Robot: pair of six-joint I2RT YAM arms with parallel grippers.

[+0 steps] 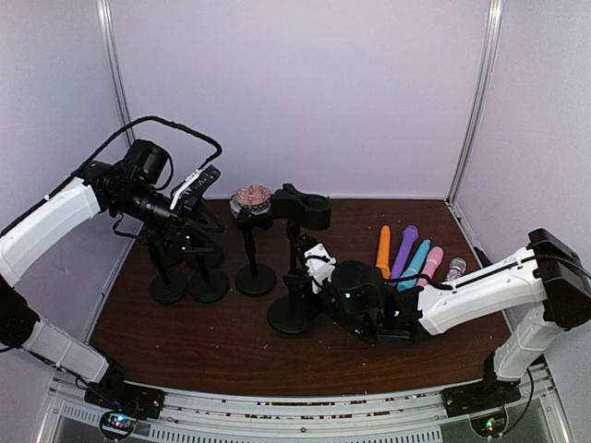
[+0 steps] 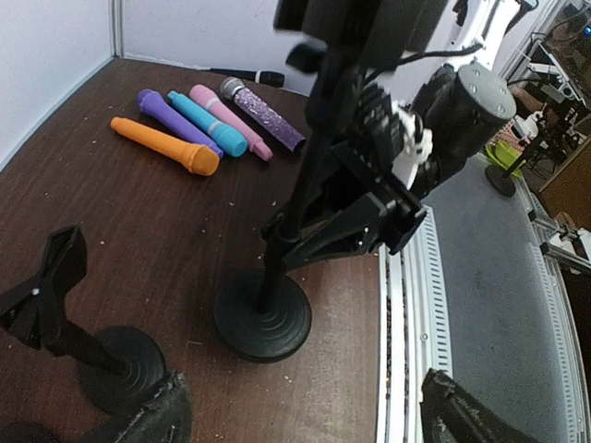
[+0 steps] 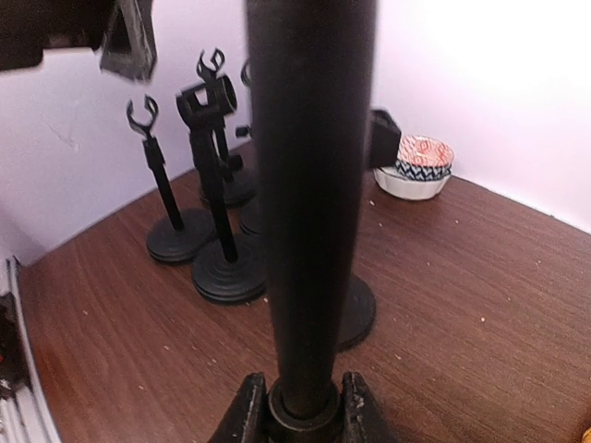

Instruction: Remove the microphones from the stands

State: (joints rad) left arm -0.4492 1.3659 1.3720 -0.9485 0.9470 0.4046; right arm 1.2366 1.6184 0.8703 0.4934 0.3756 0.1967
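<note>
The black round-based stand [image 1: 294, 318] is clamped at its pole by the right gripper [image 3: 302, 406]; bracing is judged the step in hand. Left of the stand, the left gripper [image 1: 201, 189] is held spread and empty. The black microphone [image 1: 307, 209] lies on the table, and the clip atop the stand is empty. Pale lilac walls [image 1: 295, 92] are seen behind the stand, with the brown wooden table [image 1: 185, 332] beneath it.
</note>
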